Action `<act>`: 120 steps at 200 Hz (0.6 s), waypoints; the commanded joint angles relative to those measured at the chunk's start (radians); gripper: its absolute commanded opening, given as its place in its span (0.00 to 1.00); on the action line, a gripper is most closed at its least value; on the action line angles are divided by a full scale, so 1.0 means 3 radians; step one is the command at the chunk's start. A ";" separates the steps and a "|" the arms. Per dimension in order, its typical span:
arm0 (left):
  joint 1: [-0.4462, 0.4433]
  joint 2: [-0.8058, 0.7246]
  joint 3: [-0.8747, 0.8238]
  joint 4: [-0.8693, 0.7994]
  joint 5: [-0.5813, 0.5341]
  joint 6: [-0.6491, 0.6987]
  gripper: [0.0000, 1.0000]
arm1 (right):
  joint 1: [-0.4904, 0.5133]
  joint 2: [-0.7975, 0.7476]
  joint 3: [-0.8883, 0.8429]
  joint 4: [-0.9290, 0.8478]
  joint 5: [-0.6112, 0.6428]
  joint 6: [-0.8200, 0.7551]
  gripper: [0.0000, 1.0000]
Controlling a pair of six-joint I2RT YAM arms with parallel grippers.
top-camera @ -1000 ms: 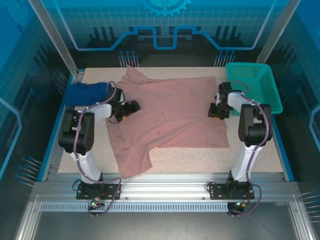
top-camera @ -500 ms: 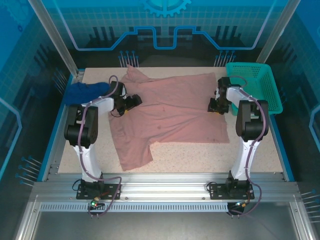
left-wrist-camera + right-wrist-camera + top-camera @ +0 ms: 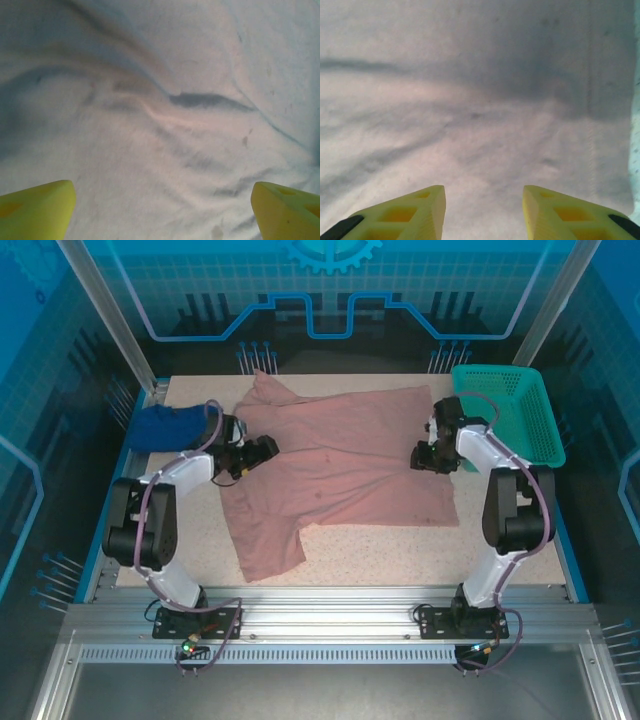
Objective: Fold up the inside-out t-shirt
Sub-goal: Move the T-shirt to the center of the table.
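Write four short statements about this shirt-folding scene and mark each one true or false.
1. The pink t-shirt lies spread out on the table. True.
2. The dark blue cloth sits inside the green basket. False: the cloth lies at the table's far left corner, and the basket stands at the far right.
3. The left gripper has its fingers wide apart with nothing between them. True.
4. The right gripper hangs over the basket. False: it is over the right edge of the t-shirt, beside the basket.
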 commanded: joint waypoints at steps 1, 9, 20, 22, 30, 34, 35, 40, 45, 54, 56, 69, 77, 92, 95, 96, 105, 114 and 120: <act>0.0002 -0.0129 -0.0313 -0.0019 0.0083 -0.0098 0.92 | 0.0091 -0.0050 -0.0240 0.0006 -0.0219 0.0113 0.45; -0.0012 -0.0158 -0.0397 -0.0033 0.0077 -0.0111 0.92 | 0.0098 -0.0053 -0.0297 0.0011 -0.0251 0.0131 0.45; -0.0041 -0.0192 -0.0500 -0.0051 0.0068 -0.0127 0.92 | 0.0121 -0.0033 -0.0359 -0.0005 -0.0253 0.0142 0.44; -0.0047 -0.0199 -0.0515 -0.0057 0.0063 -0.0130 0.92 | 0.0124 -0.0028 -0.0369 -0.0011 -0.0247 0.0142 0.44; -0.0072 -0.0225 -0.0580 -0.0089 0.0052 -0.0142 0.92 | 0.0144 -0.0003 -0.0404 -0.0044 -0.0230 0.0147 0.44; -0.0088 -0.0243 -0.0619 -0.0098 0.0044 -0.0147 0.92 | 0.0155 0.0010 -0.0422 -0.0066 -0.0220 0.0140 0.44; -0.0094 -0.0249 -0.0627 -0.0100 0.0043 -0.0147 0.92 | 0.0155 0.0014 -0.0426 -0.0076 -0.0217 0.0141 0.44; -0.0116 -0.0272 -0.0675 -0.0119 0.0034 -0.0147 0.92 | 0.0169 0.0027 -0.0451 -0.0099 -0.0205 0.0140 0.44; -0.0138 -0.0301 -0.0717 -0.0138 0.0013 -0.0147 0.92 | 0.0173 0.0039 -0.0484 -0.0118 -0.0189 0.0145 0.43; -0.0181 -0.0354 -0.0797 -0.0167 -0.0028 -0.0155 0.92 | 0.0177 0.0050 -0.0551 -0.0131 -0.0170 0.0153 0.43; -0.0188 -0.0363 -0.0821 -0.0168 -0.0030 -0.0155 0.92 | 0.0176 0.0052 -0.0565 -0.0134 -0.0169 0.0153 0.43; -0.0226 -0.0401 -0.0919 -0.0200 -0.0069 -0.0172 0.92 | 0.0177 0.0072 -0.0641 -0.0157 -0.0144 0.0172 0.43; -0.0242 -0.0417 -0.0974 -0.0203 -0.0070 -0.0182 0.92 | 0.0176 0.0080 -0.0682 -0.0167 -0.0151 0.0178 0.42; -0.0249 -0.0448 -0.1043 -0.0247 -0.0082 -0.0181 0.92 | 0.0176 0.0073 -0.0769 -0.0180 -0.0158 0.0198 0.42; -0.0249 -0.0457 -0.1056 -0.0261 -0.0092 -0.0176 0.92 | 0.0179 0.0066 -0.0792 -0.0178 -0.0160 0.0203 0.42; -0.0249 -0.0461 -0.1058 -0.0263 -0.0095 -0.0177 0.92 | 0.0178 0.0064 -0.0798 -0.0180 -0.0164 0.0206 0.42; -0.0249 -0.0490 -0.1083 -0.0292 -0.0125 -0.0168 0.92 | 0.0176 0.0046 -0.0846 -0.0184 -0.0167 0.0220 0.41; -0.0249 -0.0522 -0.1100 -0.0314 -0.0139 -0.0162 0.92 | 0.0176 0.0011 -0.0902 -0.0187 -0.0169 0.0234 0.41; -0.0251 -0.0537 -0.1106 -0.0335 -0.0147 -0.0158 0.92 | 0.0177 -0.0013 -0.0932 -0.0192 -0.0161 0.0244 0.41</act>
